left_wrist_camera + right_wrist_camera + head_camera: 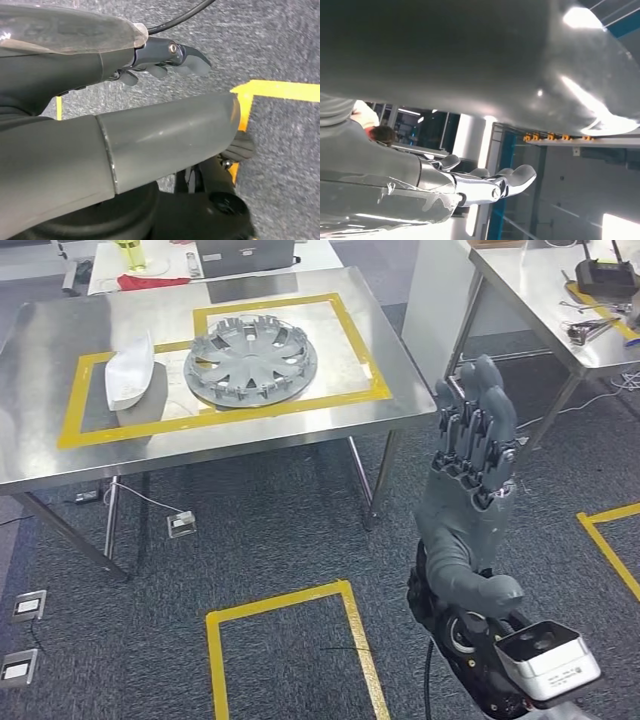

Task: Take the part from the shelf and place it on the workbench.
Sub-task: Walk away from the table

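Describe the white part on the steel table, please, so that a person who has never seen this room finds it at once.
Look at the large steel table with yellow tape outlines on its top. Inside the left outline, beside the round grey wheel cover, lies the white part. It is the only white piece there, a curved shell, smaller than the wheel cover.

The steel tabletop (249, 445) carries yellow tape (226, 418) marking two joined rectangles. A grey hubcap (250, 359) lies in the larger one; a white curved part (128, 371) lies in the smaller, just beside it.
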Robot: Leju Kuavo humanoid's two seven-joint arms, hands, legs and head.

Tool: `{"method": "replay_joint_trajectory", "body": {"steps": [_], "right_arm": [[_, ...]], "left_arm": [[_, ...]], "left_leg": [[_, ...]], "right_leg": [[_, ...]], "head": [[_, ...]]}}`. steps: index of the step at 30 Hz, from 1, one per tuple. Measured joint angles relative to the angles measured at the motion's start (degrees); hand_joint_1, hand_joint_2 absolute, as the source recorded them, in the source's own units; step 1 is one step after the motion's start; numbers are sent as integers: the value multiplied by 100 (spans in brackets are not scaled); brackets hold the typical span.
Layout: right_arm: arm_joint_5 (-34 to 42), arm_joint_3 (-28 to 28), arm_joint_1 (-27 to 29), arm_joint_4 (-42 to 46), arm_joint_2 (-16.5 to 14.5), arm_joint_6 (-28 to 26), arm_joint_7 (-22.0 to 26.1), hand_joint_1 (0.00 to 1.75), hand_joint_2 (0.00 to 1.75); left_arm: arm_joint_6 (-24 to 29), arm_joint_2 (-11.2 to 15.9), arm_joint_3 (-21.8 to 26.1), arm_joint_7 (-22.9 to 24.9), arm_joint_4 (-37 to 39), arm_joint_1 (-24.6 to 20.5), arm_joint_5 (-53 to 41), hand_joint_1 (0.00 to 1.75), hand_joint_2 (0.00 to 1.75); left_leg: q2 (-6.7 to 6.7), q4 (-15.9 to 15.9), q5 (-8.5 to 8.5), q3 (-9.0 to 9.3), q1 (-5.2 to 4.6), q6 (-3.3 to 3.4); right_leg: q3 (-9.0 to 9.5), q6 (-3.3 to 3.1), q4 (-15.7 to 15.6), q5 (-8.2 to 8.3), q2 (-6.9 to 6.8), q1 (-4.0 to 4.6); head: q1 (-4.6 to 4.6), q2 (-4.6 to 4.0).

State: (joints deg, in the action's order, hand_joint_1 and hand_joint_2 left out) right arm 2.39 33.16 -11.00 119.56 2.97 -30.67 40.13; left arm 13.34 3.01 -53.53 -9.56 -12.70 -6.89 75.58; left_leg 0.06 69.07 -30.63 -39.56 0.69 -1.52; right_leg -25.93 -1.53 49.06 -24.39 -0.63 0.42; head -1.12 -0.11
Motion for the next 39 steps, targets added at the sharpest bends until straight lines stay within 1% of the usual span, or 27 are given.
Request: {"method": "replay_joint_trajectory", "body": {"steps": [1,2,4,5,6,9,10,12,14,15,16,17,19,20,21,22,26,29,30,32,33,34,35,36,37,38,39], "right_arm": [[1,0,0,-5,0,18,-1,0,0],[1,0,0,-11,0,32,-2,0,0],[-2,0,-2,-17,0,49,-4,0,0],[-14,1,-6,-24,0,52,-10,0,0],[-45,2,-16,-37,0,56,-23,0,0],[-207,4,-64,-123,14,79,-121,0,0],[-295,1,-90,-161,29,108,-214,0,0],[-540,-7,-162,-245,67,221,-515,0,0],[-836,-21,-227,-357,104,375,-862,0,0],[-962,-35,-244,-414,124,452,-1001,0,0],[-1055,-54,-262,-469,142,524,-1103,0,0],[-1128,-78,-284,-519,160,596,-1175,0,0],[-1252,-128,-346,-599,188,732,-1288,0,0],[-1307,-150,-380,-633,199,784,-1331,0,0],[-1350,-170,-409,-666,210,823,-1369,0,0],[-1388,-190,-429,-701,217,849,-1402,0,0],[-1454,-277,-444,-821,268,888,-1552,0,0],[-1333,-347,-437,-854,318,889,-1663,0,0],[-1290,-373,-434,-859,342,888,-1684,0,0],[-1248,-423,-415,-873,404,885,-1702,0,0],[-1242,-440,-396,-881,430,884,-1708,0,0],[-1242,-454,-373,-892,458,883,-1715,0,0],[-1242,-466,-353,-903,482,883,-1720,0,0],[-1242,-476,-341,-913,502,883,-1721,0,0],[-1242,-485,-335,-921,519,883,-1722,0,0],[-1242,-493,-328,-933,532,883,-1723,0,0],[-1242,-500,-322,-940,543,883,-1722,0,0]], "left_arm": [[10,1,0,-3,0,4,6,0,0],[19,1,0,-6,0,7,10,0,0],[31,-3,-1,-8,-1,4,15,0,0],[32,-4,-1,-10,-1,0,20,0,0],[32,-6,-1,-14,-2,-1,24,0,0],[31,1,-2,-35,-2,3,35,0,0],[28,6,-1,-45,-2,2,39,0,0],[9,18,-1,-66,-2,6,45,0,0],[-19,29,-2,-76,-2,7,44,0,0],[-32,31,-2,-78,-2,9,43,0,0],[-47,32,-2,-77,-2,12,42,0,0],[-60,32,-2,-75,-2,15,42,0,0],[-84,31,-2,-69,-2,19,45,0,0],[-90,31,-2,-68,-2,17,49,0,0],[-94,31,-2,-67,-2,15,57,0,0],[-97,34,-2,-67,-2,16,68,0,0],[-91,50,-2,-64,-2,28,110,0,0],[-85,52,-2,-39,-2,25,122,0,0],[-84,52,-2,-26,-2,25,125,0,0],[-79,57,-1,-9,-2,30,127,0,0],[-78,61,0,-6,-2,31,128,0,0],[-78,63,0,-5,-2,30,128,0,0],[-77,62,0,-5,-2,31,129,0,0],[-78,58,0,-4,-2,34,129,0,0],[-78,56,0,-4,-2,37,129,0,0],[-78,77,0,-4,2,39,129,0,0],[-79,95,0,-2,5,42,129,0,0]], "left_leg": [[1,77,63,25,39,-44],[5,-108,215,183,80,-88],[10,-956,483,741,151,-177],[-11,-1300,545,953,159,-173],[-33,-1505,545,1067,157,-148],[-73,-1530,514,1030,124,49],[-70,-1527,526,1015,119,108],[-55,-1541,564,984,104,194],[-46,-1540,596,934,66,248],[-47,-1539,610,913,46,267],[-52,-1537,621,900,28,278],[-59,-1535,629,896,13,283],[-70,-1531,639,900,-4,275],[-73,-1522,647,894,-13,260],[-72,-1514,656,877,-20,240],[-69,-1497,650,853,-35,245],[-44,-1491,662,825,-61,320],[-6,-1885,829,1027,-42,379],[25,-2066,905,1127,-15,384],[88,-2257,981,1245,24,362],[120,-2268,980,1257,37,338],[148,-2251,961,1259,54,305],[176,-2217,930,1257,79,257],[204,-2150,882,1251,118,194],[233,-2048,815,1235,163,122],[258,-1921,732,1201,184,39],[281,-1765,639,1161,210,-35]], "right_leg": [[-51,21,22,24,0,-19],[-104,47,60,38,1,-45],[-218,119,187,28,7,-90],[-266,162,255,14,10,-100],[-304,203,319,3,14,-98],[-379,307,436,-13,34,-115],[-427,332,532,-83,39,-131],[-660,361,1064,-419,43,-149],[-1028,368,1927,-827,45,-149],[-1144,364,2224,-923,47,-147],[-1155,351,2303,-904,47,-147],[-1047,330,2133,-774,47,-144],[-611,269,1306,-382,51,-124],[-421,245,919,-247,52,-105],[-307,228,659,-182,54,-86],[-267,237,529,-179,56,-80],[-274,304,440,-157,74,-103],[-231,352,357,-124,88,-118],[-291,365,485,-196,92,-112],[-646,411,1143,-487,94,-138],[-877,447,1530,-616,92,-172],[-1050,488,1785,-652,88,-216],[-1123,539,1832,-577,78,-266],[-1064,605,1622,-386,48,-324],[-923,686,1255,-162,-19,-387],[-802,761,968,-8,-87,-416],[-720,770,762,73,-124,-434]], "head": [[10,0],[17,0],[38,0],[44,0],[40,0],[-1,0],[-21,0],[-86,0],[-143,0],[-162,0],[-177,0],[-191,0],[-221,0],[-227,0],[-233,0],[-227,0],[-137,0],[-60,0],[-55,0],[-87,0],[-103,0],[-113,0],[-122,0],[-129,0],[-134,0],[-146,0],[-161,0]]}}
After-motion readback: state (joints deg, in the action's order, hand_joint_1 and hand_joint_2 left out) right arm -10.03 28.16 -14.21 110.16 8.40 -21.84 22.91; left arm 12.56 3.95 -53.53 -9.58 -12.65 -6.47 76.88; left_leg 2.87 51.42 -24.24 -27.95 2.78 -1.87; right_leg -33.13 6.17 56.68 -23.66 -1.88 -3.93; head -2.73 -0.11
